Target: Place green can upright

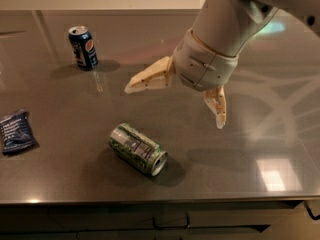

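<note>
The green can (138, 149) lies on its side on the dark grey counter (60, 184), near the front edge, its silver open end facing front right. My gripper (172, 106) hangs above the counter, up and to the right of the can, not touching it. Its two cream fingers are spread wide apart and hold nothing; one finger (150, 78) points left, the other (217, 107) points down.
A dark blue Pepsi can (83, 47) stands upright at the back left. A dark blue snack packet (16, 130) lies at the left edge. The counter's front edge runs just below the green can, with drawers under it.
</note>
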`<control>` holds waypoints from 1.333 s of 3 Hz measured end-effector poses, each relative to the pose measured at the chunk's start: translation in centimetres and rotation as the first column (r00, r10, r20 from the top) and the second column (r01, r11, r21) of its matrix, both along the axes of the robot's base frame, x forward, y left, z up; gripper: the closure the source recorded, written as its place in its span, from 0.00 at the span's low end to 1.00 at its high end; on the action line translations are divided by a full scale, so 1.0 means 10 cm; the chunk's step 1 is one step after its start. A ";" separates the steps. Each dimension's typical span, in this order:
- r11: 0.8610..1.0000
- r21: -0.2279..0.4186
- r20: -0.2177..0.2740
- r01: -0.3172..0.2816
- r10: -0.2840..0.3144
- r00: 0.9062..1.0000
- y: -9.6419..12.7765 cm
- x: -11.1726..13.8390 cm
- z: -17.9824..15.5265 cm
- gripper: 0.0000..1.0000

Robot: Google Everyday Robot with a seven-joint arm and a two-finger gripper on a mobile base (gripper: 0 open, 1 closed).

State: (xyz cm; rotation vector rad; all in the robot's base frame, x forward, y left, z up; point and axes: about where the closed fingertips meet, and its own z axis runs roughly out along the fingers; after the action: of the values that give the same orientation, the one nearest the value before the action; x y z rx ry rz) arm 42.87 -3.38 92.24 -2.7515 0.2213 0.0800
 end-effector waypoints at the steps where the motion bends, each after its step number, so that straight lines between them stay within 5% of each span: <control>1: 0.978 -0.053 0.067 -0.204 0.207 0.976 0.10 -0.11 -0.16 0.00; 2: 0.915 -0.126 0.136 -0.383 0.398 0.907 0.21 -0.22 -0.22 0.00; 3: 0.842 -0.202 0.166 -0.500 0.533 0.830 0.30 -0.35 -0.24 0.00; 4: 0.777 -0.264 0.164 -0.572 0.620 0.767 0.35 -0.47 -0.32 0.00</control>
State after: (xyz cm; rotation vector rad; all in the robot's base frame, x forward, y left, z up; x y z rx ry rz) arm 38.15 0.11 89.08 -2.8782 -0.7734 -0.1202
